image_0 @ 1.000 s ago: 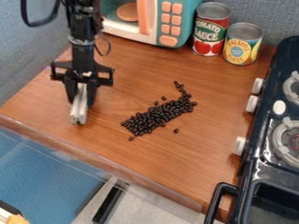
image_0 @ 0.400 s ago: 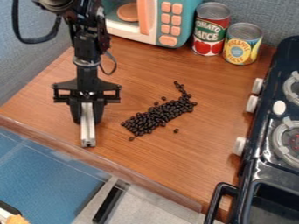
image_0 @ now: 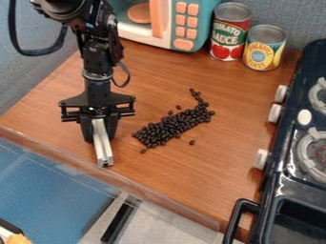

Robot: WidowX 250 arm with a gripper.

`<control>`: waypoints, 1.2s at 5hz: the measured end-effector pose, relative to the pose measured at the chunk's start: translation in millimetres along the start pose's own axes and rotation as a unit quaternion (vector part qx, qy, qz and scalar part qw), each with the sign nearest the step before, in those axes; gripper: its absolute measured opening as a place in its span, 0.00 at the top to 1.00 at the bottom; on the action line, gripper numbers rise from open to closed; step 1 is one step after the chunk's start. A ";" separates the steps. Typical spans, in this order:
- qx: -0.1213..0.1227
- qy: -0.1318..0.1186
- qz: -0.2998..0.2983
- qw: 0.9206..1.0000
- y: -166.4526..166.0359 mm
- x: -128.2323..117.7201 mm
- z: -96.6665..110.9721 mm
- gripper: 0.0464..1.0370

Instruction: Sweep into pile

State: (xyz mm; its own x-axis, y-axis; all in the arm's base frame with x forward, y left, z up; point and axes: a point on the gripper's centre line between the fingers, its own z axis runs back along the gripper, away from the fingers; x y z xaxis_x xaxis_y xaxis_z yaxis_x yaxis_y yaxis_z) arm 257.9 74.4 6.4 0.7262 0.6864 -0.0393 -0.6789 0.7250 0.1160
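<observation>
Beans [image_0: 168, 128] in slanting band, bar [image_0: 103, 148] in grip beside them

Gripper [image_0: 100, 135] hangs over the front part of the counter [image_0: 172, 176], at the view's left, its two fingers closed on the pale bar and pinching it from either side. Bar tilts down and forward, lower end near the counter's front edge. Whether that end touches the wood: cannot tell.

Beans lie on the counter between gripper and stove [image_0: 274, 190], apart from the bar. Dark, small, packed into a long band running aslant, broad at the end nearer the gripper. From the far end a thin tail of beans bends back toward the microwave [image_0: 200, 14]. Strays: one off the end by the gripper, one on the stove side, a couple along the back edge of the band.

Back of counter: microwave, teal with orange buttons; next to it the red can [image_0: 230, 32], then the yellow can [image_0: 264, 50], both upright. Stove stands along the right side, white knobs facing the beans.
</observation>
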 end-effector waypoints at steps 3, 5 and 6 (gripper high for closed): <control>-0.005 -0.025 0.051 0.998 -32.0 -1.1 0.6 0.66; -0.011 -0.016 0.081 0.997 -53.8 7.9 3.0 0.66; -0.014 -0.018 0.091 0.996 -59.4 11.1 3.4 0.66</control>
State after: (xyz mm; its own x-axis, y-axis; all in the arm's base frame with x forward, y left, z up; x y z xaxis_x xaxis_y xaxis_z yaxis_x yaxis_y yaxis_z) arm 306.6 38.8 2.5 0.5937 0.8045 0.0156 -0.8022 0.5902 0.0906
